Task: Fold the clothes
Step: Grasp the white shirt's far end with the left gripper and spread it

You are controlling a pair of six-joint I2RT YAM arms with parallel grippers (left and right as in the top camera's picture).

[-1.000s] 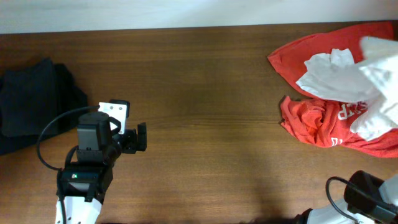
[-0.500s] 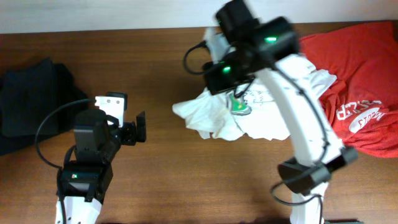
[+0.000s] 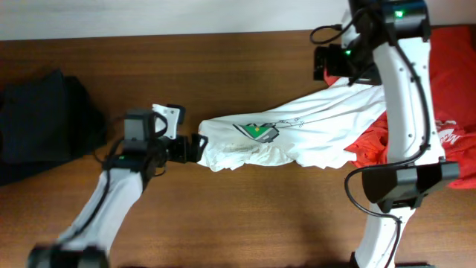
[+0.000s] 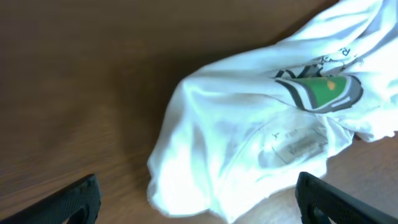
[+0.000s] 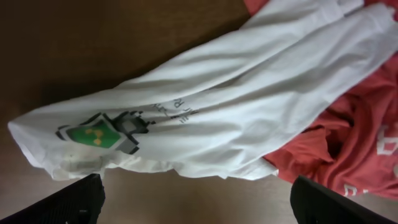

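Nearest, the left arm reaches in from the near left corner of the desk [image 3: 245, 216]. The left gripper [image 3: 192, 146] points right, just at the left end of the white T-shirt [image 3: 320, 123]. In the left wrist view its two fingers [image 4: 78, 200] stand wide apart at the lower corners. The bunched left edge of the shirt lies on the desk between and ahead of them, with nothing clamped.

The T-shirt lies in the middle of the desk, drawn out into a long, rumpled band. Its long axis runs from near left to far right, rising a little toward the far side. The left end is a rounded, crumpled fold. The green-and-grey graphic [image 3: 256, 132] faces up close to that end. The right end spreads wider and lies over the red shirts [image 3: 446, 141] heaped at the right edge.

Farther off, the right arm rises from the near right and arches over the shirt. The right gripper [image 3: 332, 67] hangs above the shirt's far right end. In the right wrist view its fingers are spread wide and hold nothing, with the shirt lying below them. Whether they touch the fabric cannot be told.

At the far left, well apart from the shirt, lie the black garments [image 3: 37, 119].
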